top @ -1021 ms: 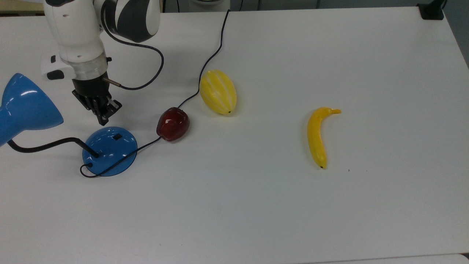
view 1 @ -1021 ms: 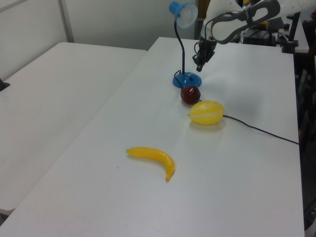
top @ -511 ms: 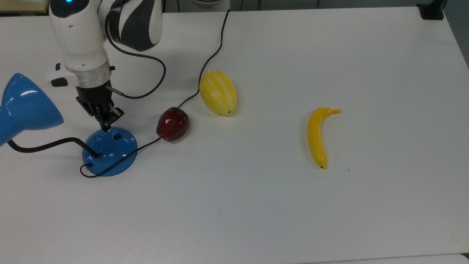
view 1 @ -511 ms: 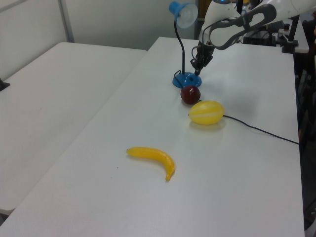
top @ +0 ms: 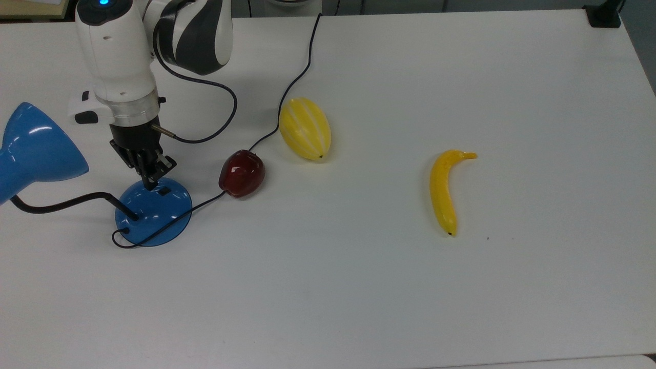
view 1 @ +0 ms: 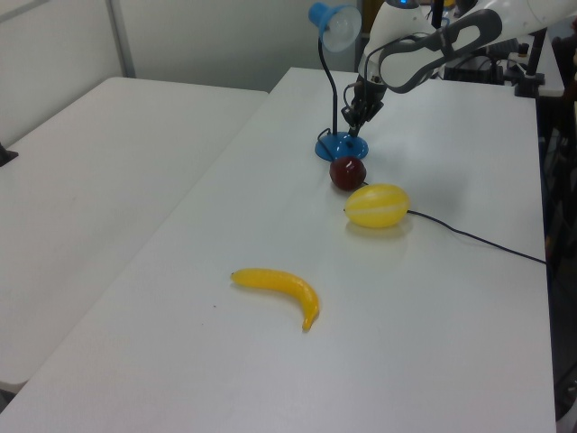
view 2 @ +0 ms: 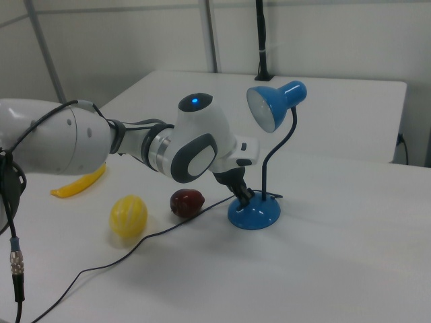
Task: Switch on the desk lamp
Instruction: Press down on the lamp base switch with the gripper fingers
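The desk lamp stands at the top view's left, with a glossy blue shade (top: 36, 148), a black gooseneck (top: 61, 204) and a round blue base (top: 154, 218). A small black switch (top: 164, 191) sits on the base's upper right part. My gripper (top: 151, 182) is shut with nothing held and points down. Its tips are at the base's top edge, just left of the switch. The left view has the gripper (view 1: 347, 127) just above the base (view 1: 341, 147), below the shade (view 1: 335, 23). In the right view the gripper (view 2: 248, 196) meets the base (view 2: 254, 214).
A dark red apple (top: 242, 172) lies right of the lamp base on the black cord (top: 287, 87). A yellow striped melon (top: 305, 128) sits beyond it, and a banana (top: 445, 189) lies further to the top view's right. The white table (top: 359, 297) stretches wide in front.
The gripper has come down and slightly to the top view's right, from above and behind the base onto its top edge beside the switch. Lamp and fruit have not moved.
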